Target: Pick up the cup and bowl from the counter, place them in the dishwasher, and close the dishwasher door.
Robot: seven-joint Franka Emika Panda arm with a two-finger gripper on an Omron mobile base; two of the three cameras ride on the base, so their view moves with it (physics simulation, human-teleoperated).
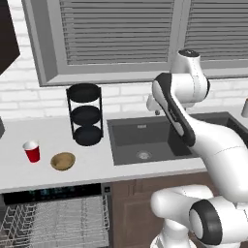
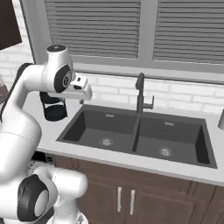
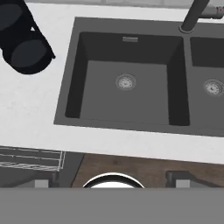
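Claw point(image 3: 112, 181) was open, empty, in front of sink. Red plastic cup point(image 1: 32, 151) & tan wooden bowl point(image 1: 63, 161) sat far left of it on light counter point(image 1: 97, 164); dishwasher point(image 1: 53, 220) open. Nothing done yet.

My arm point(image 1: 193, 131) is built of glossy white rounded shells, thick as pipes, with dark grey to black rings and caps at the joints and a long black band running along one link. At my base the shells swell into bulbous white housings with a round black joint face point(image 2: 33, 203), and a small dark cap tops my uppermost joint. My gripper point(image 3: 111, 181) ends in two small, square, dark grey fingertips.
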